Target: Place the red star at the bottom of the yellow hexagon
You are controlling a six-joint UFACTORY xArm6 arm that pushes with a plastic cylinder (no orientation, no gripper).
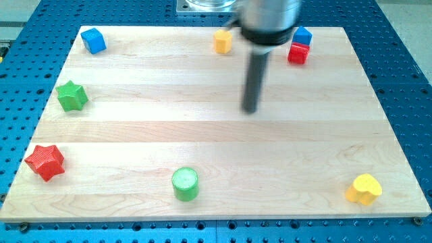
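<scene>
The red star (45, 162) lies near the board's left edge, toward the view's bottom. The yellow hexagon (223, 41) sits at the view's top, near the middle of the board's far edge. My tip (250, 109) rests on the board a little right of centre, below and right of the yellow hexagon and far to the right of the red star. It touches no block.
A blue cube (94, 40) is at the top left, a green star (71, 96) on the left. A green cylinder (185, 184) is at the bottom centre. A yellow heart (364, 189) is at the bottom right. A red block (298, 52) and blue block (303, 35) touch at the top right.
</scene>
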